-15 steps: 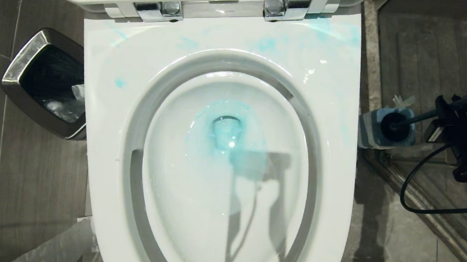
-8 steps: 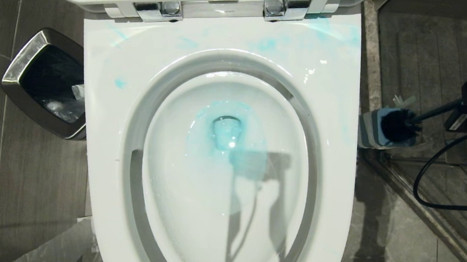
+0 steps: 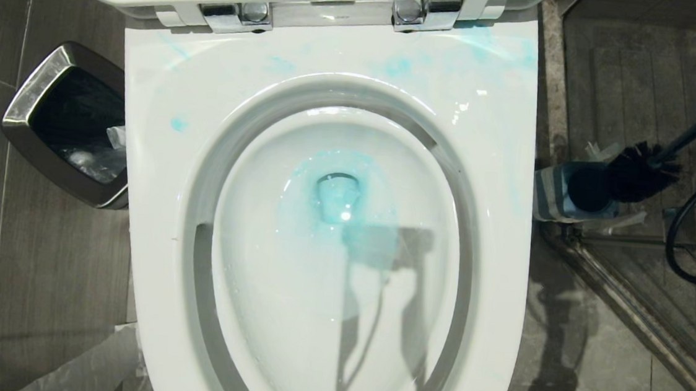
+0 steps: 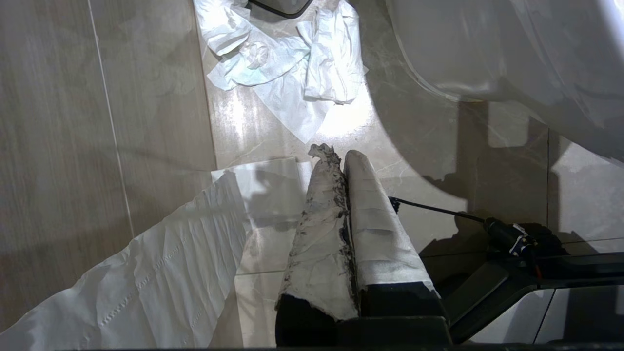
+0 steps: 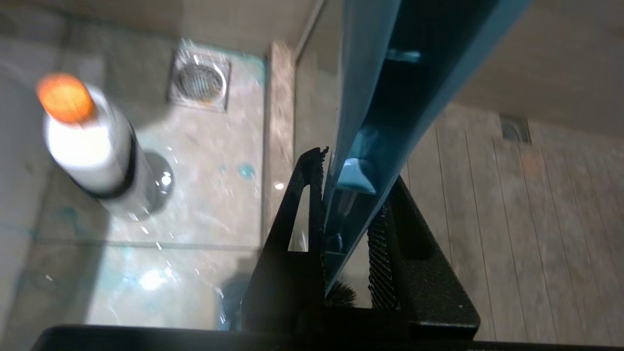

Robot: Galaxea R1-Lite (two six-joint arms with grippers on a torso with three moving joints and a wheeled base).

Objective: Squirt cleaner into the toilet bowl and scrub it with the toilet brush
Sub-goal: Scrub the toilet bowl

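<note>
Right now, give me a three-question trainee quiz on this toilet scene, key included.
1. True or false: the toilet brush head is inside the toilet bowl.
2. Which gripper grips the brush handle? A) left gripper B) right gripper
3. Fill in: turquoise cleaner pools around the bowl's ____.

Key:
1. False; it hangs clear of its holder, beside the bowl.
2. B; the left one is shut over the floor, holding nothing.
3. Drain.

Grey tiled floor [image 3: 38,270], chrome-rimmed waste bin [image 3: 25,108], crumpled tissues [image 4: 282,73], floor drain [image 5: 201,80].
</note>
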